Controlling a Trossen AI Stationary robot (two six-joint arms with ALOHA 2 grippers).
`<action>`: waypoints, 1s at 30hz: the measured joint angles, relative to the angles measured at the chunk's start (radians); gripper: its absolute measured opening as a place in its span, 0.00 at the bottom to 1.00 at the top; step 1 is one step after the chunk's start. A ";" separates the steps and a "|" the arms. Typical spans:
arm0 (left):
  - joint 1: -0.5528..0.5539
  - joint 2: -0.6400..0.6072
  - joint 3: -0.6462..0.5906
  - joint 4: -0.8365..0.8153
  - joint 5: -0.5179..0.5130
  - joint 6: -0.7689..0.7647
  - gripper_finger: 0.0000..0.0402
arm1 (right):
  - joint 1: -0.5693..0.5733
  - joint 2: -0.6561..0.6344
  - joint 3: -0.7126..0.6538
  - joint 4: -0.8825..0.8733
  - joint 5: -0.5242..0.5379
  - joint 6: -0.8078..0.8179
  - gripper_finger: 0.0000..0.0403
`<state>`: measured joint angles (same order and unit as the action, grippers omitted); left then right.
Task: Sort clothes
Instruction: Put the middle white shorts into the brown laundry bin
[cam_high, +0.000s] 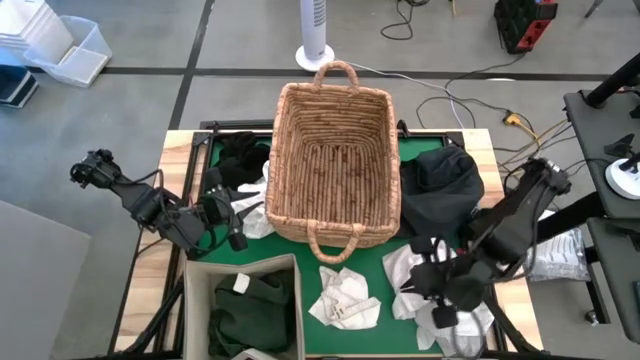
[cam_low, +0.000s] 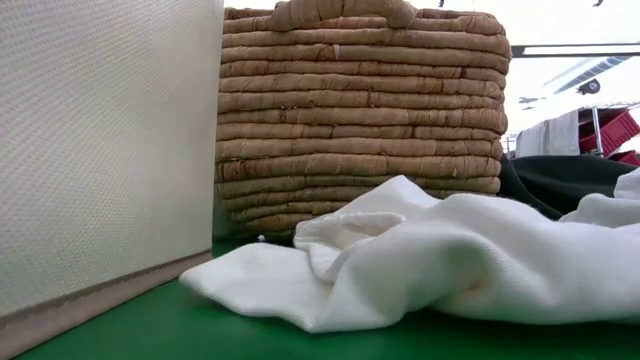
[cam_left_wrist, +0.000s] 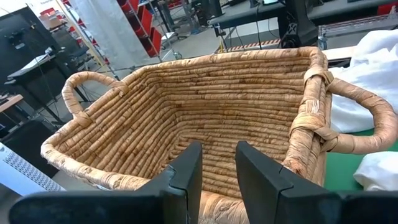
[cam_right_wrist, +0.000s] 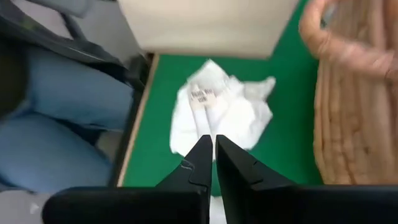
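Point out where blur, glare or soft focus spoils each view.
High view: evenly lit, the wicker basket sharp. Low view: the white garment up close is slightly soft, and the background above the basket is blown out by glare. Left wrist view: basket weave crisp, room behind in focus. Right wrist view: smeared throughout, the crumpled white garment and the fabric bin both blurred.

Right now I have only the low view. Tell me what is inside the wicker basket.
Observer: The wicker basket is empty; the high view shows bare weave inside.
Operator: Report the beige bin's contents.
Observer: The beige bin holds dark green clothes.
Operator: Now give me the right gripper.
Observer: The right gripper points at a crumpled white garment on the green mat, jaws shut with nothing between them.
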<state>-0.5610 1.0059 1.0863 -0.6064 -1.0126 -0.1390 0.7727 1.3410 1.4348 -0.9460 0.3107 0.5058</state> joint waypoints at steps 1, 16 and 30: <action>0.000 0.001 0.000 0.000 0.000 0.000 0.19 | 0.000 0.017 -0.010 0.002 0.001 0.013 0.03; 0.000 0.001 0.000 -0.002 0.001 0.000 0.19 | 0.017 0.182 -0.196 0.289 0.004 0.052 0.03; 0.000 0.001 0.000 0.001 0.001 0.000 0.19 | -0.004 0.263 -0.451 0.555 0.111 0.096 0.03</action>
<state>-0.5613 1.0073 1.0863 -0.6052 -1.0119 -0.1390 0.7688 1.6037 0.9841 -0.3906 0.4220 0.6014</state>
